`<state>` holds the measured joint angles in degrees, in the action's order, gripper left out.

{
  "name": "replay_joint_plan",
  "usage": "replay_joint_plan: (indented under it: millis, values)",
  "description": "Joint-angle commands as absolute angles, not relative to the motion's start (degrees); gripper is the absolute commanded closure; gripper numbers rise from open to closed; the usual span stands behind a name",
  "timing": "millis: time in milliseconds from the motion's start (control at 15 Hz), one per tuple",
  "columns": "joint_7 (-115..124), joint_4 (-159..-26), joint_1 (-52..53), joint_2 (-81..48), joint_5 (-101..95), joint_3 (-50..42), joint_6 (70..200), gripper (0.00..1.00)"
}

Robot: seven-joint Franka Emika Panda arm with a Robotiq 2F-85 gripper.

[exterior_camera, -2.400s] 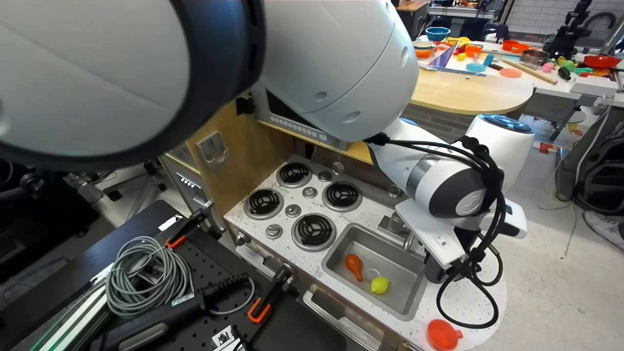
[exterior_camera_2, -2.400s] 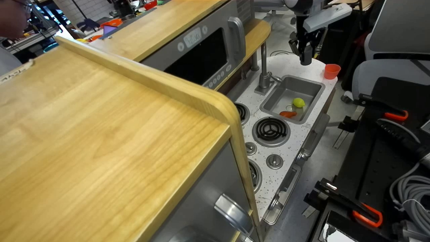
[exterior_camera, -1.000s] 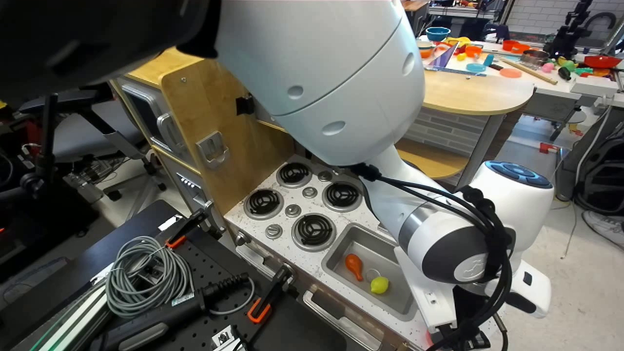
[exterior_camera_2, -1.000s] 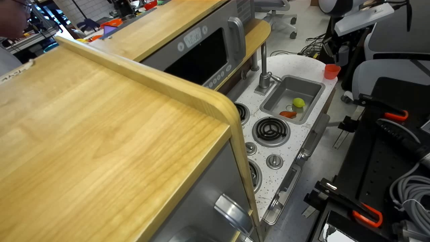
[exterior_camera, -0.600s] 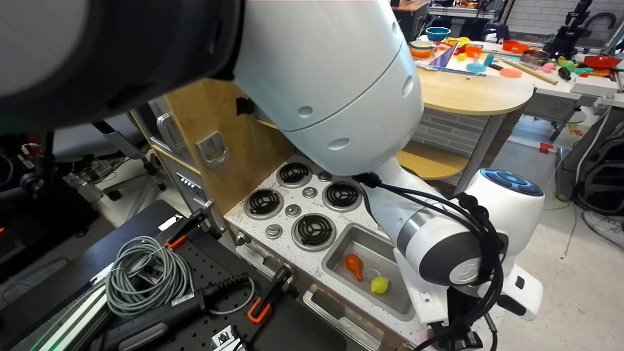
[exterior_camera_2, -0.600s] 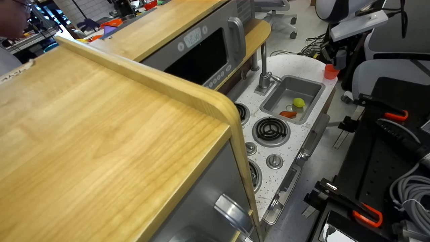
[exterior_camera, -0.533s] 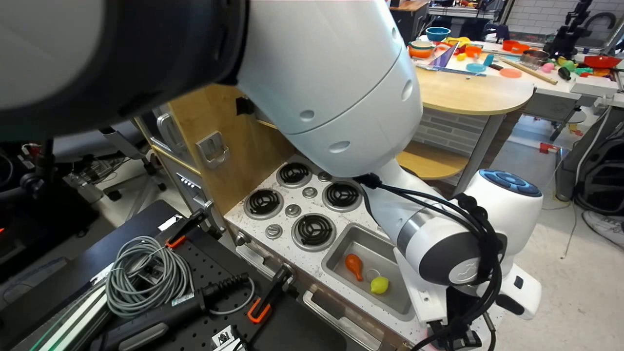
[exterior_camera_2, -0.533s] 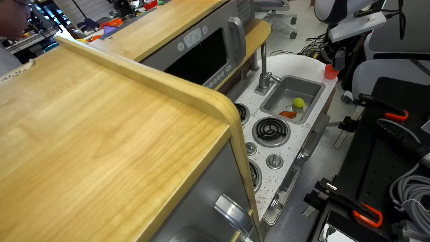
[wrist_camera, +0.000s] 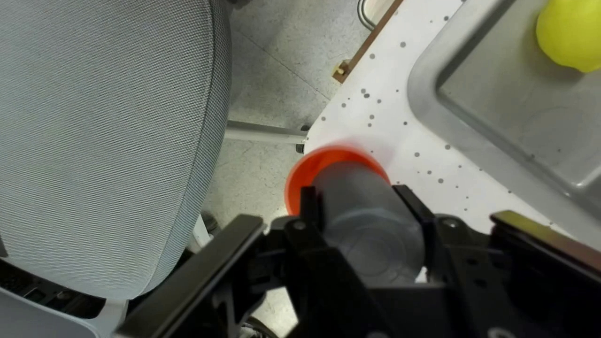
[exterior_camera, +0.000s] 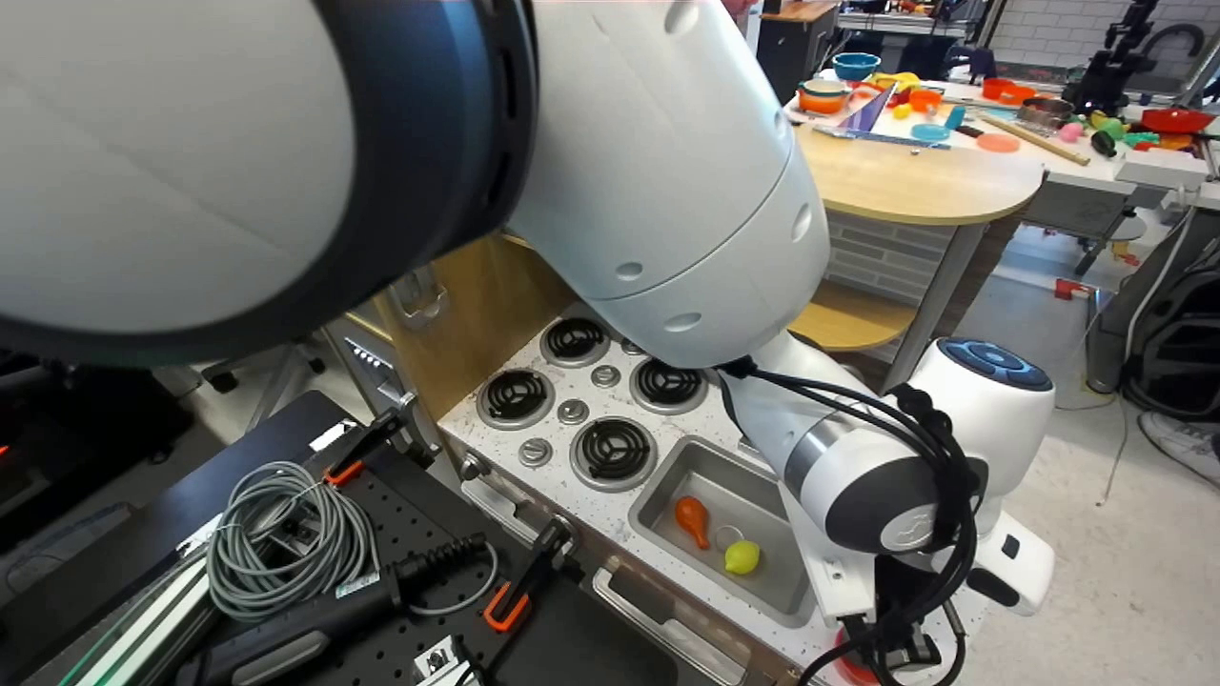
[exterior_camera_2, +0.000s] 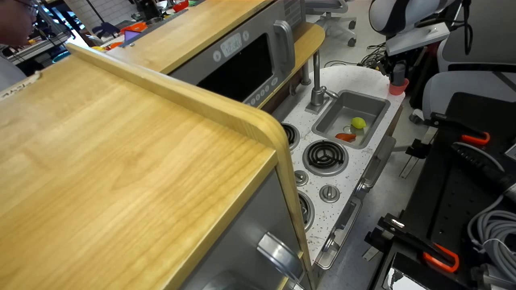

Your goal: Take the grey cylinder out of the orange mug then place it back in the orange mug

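Wrist view, nearest item: the jaws are clamped on the grey cylinder (wrist_camera: pixel 368 211), one black side against each flank. The cylinder has a smooth matt body and a flat circular near face marked with a concentric ring. Its far end sits within the mouth of the orange mug (wrist_camera: pixel 303 176); depth of insertion, and contact with the mug wall, cannot be determined. In an exterior view the cylinder is nearly upright, lower end at the mug. The mug is round and thin-walled, smooth inside, its rim partly blurred in the wrist view. It stands at the edge of the desk (wrist_camera: pixel 385 115), a white surface with grey specks and a brown edge strip. Past that edge is a chair seat (wrist_camera: pixel 108 141) of grey woven fabric.

The sink (wrist_camera: pixel 469 141) is set into the desk near the mug: a rectangular grey basin with rounded corners and a flat rim. Contents: one yellow lemon-shaped item (exterior_camera: pixel 742 557) and one orange-brown item (exterior_camera: pixel 692 520), bulbous at one end and narrow at the other. The two lie apart. A grey faucet (exterior_camera_2: pixel 317 96) is fixed beside the sink.

Next along the desk are the burners (exterior_camera: pixel 615 451): black spirals with round silver surrounds. Round grey knobs (exterior_camera: pixel 572 412) are placed between them. Farther out, in an exterior view, is a pale wood-grained top (exterior_camera: pixel 934 186) with a curved end. Beyond it stand a blue bowl (exterior_camera: pixel 855 66) and a red bowl (exterior_camera: pixel 1177 121); what they hold cannot be determined.
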<state>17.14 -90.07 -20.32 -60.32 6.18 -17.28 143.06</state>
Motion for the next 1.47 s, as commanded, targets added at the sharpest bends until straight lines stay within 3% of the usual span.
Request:
replay_joint_plan:
  millis: [0, 67, 400, 867, 1400]
  values:
    - [16.9, -86.2, -21.8, -62.4, 7.8, -16.1, 140.9, 0.82]
    - [16.7, -86.0, -21.9, -62.7, 7.7, -16.1, 140.6, 0.37]
    - [17.0, -85.4, -22.0, -63.6, 8.0, -15.7, 140.3, 0.03]
    - [16.4, -87.1, -20.9, -62.9, 7.8, -14.0, 140.9, 0.0]
    - [14.5, -97.6, -17.1, -53.1, 7.0, -13.1, 142.5, 0.0]
